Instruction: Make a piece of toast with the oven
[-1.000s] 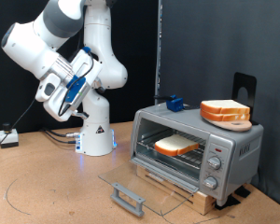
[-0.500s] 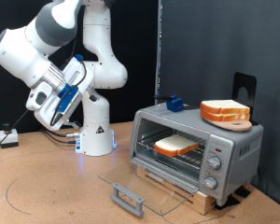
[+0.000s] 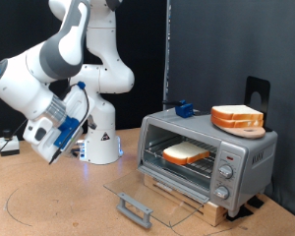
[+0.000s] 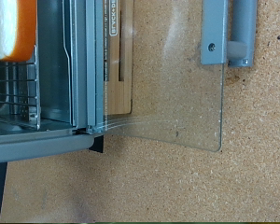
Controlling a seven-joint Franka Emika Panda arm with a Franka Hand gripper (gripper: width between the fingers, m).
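Note:
The oven [image 3: 248, 157] stands at the exterior view's right on a wooden base, its glass door [image 3: 152, 192] open and lying flat, with the grey bar handle [image 3: 135, 208] at the front. The piece of toast [image 3: 187, 152] lies on the wire rack inside. In the wrist view I see the oven's open front [image 4: 56, 84], an edge of the toast [image 4: 11, 28], the glass door [image 4: 177, 93] and the handle [image 4: 226, 33]. My gripper [image 3: 51, 147] hangs at the exterior view's left, well away from the oven. Its fingers do not show in the wrist view.
A thicker pile of bread slices [image 3: 236, 117] sits on a board on the oven's top. A small blue object [image 3: 183, 108] lies on top of the oven and a black stand [image 3: 256, 90] rises at the back right. The robot base [image 3: 100, 143] stands at the table's back, left of centre. Cables lie at the left edge.
The arm has swung down and to the exterior view's left, away from the oven. The oven, door and toast have not moved.

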